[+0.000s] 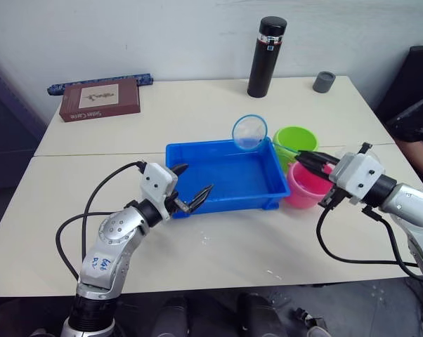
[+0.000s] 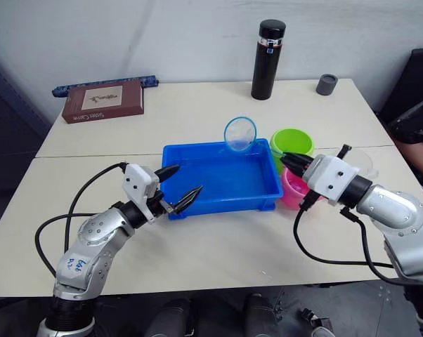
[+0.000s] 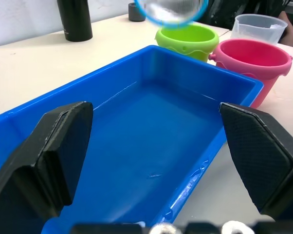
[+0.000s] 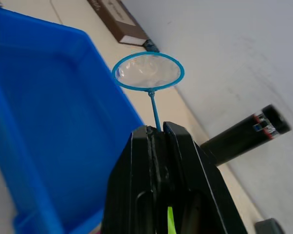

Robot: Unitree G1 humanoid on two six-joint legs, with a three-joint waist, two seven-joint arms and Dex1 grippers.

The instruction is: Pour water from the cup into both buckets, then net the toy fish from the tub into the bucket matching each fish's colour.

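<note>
The blue tub (image 1: 225, 175) sits mid-table with water in it; I see no toy fish in it. The lime green bucket (image 1: 294, 140) and the pink bucket (image 1: 306, 186) stand against its right side. To the right of the pink bucket is the clear cup (image 3: 259, 27). My right gripper (image 1: 301, 159) is shut on the thin handle of a small blue-rimmed net (image 4: 147, 71), whose ring hangs above the tub's far right corner. My left gripper (image 1: 195, 179) is open, just over the tub's near left corner, with nothing between its fingers.
A tall black flask (image 1: 266, 56) and a small grey cup (image 1: 324, 81) stand at the back right. A brown book (image 1: 99, 100) lies at the back left. A person (image 1: 417, 130) is at the table's right edge.
</note>
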